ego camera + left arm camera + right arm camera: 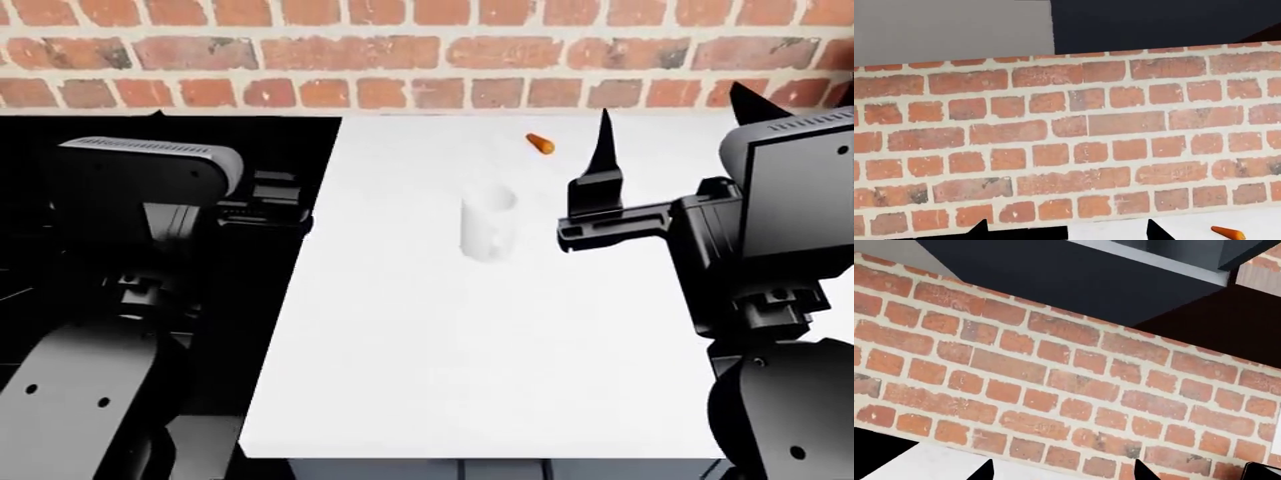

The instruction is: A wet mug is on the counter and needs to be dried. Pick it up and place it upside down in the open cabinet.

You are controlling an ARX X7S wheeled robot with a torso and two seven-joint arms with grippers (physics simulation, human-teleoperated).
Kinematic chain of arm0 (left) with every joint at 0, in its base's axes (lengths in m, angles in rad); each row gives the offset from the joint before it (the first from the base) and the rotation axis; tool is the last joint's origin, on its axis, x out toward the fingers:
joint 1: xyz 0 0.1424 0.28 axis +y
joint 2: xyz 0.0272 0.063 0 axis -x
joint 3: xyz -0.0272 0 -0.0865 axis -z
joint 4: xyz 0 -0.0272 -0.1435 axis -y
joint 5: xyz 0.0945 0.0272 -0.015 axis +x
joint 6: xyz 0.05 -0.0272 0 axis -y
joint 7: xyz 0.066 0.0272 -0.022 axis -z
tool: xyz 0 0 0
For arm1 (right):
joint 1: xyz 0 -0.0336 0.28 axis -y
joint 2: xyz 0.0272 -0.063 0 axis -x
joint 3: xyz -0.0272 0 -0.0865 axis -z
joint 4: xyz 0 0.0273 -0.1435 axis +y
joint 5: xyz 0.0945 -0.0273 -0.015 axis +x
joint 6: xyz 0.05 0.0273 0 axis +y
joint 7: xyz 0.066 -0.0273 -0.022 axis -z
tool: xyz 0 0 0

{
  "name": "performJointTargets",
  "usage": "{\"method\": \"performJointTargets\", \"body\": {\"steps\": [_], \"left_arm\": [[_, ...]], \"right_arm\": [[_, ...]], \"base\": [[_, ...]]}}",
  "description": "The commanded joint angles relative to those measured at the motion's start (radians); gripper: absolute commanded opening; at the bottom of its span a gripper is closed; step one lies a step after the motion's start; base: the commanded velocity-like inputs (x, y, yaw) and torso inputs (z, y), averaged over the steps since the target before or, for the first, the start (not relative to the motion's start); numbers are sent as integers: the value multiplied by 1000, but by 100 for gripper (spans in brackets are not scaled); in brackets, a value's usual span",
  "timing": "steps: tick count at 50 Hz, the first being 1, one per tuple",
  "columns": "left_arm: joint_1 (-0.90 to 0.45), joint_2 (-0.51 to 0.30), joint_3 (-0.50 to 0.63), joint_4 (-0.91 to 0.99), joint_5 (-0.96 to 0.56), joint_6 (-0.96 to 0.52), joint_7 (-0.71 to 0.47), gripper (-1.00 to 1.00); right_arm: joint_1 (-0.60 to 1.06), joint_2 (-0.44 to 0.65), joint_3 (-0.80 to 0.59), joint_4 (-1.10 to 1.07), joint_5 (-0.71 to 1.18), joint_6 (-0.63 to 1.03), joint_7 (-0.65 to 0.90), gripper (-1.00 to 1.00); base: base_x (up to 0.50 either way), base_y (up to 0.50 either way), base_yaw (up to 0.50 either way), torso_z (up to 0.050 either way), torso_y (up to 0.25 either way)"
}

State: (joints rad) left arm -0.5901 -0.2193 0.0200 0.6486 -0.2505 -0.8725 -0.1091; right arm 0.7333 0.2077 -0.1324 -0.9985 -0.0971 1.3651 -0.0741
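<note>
White on white, the small plain cylindrical mug [489,223] stands upright mid-counter, its outline faint against the broad smooth white counter [441,380]. The right hand [667,110] hovers high above the counter, black fingers spread apart and gripping nothing. The left hand [1064,229] shows only two separated fingertips in its wrist view, empty too. A tiny orange carrot-like piece [539,143] lies near the red brick wall [400,50]. Bare counter stretches to the straight front edge.

Matte black boxy arms; right end effector [667,110] pointed black fingers; round screw holes.
</note>
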Motion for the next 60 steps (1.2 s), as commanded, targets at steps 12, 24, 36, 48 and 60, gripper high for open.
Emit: {"method": "performJointTargets", "body": {"steps": [12,24,36,48,60], "left_arm": [[-6,-12,-4,8,-14,-9,-11,100],[-13,-18,-1,3,-20,-6,-14,100],[-23,-21,1,0,-26,-8,-20,100],[-19,-26,-3,-4,-32,0,-23,100],[-8,-30,0,-22,-32,24,-25,100]], "right_arm": [[14,-4,-3,-5,1,18,5,100],[22,-3,-6,-10,3,28,3,100],[36,-2,-12,-6,5,37,3,100],[37,-4,-12,-15,6,45,3,100],[83,9,36,-6,11,206,-177,100]], "base": [[116,60,0,0,0],[151,0,0,0,0],[161,0,0,0,0],[190,0,0,0,0],[7,0,0,0,0]]}}
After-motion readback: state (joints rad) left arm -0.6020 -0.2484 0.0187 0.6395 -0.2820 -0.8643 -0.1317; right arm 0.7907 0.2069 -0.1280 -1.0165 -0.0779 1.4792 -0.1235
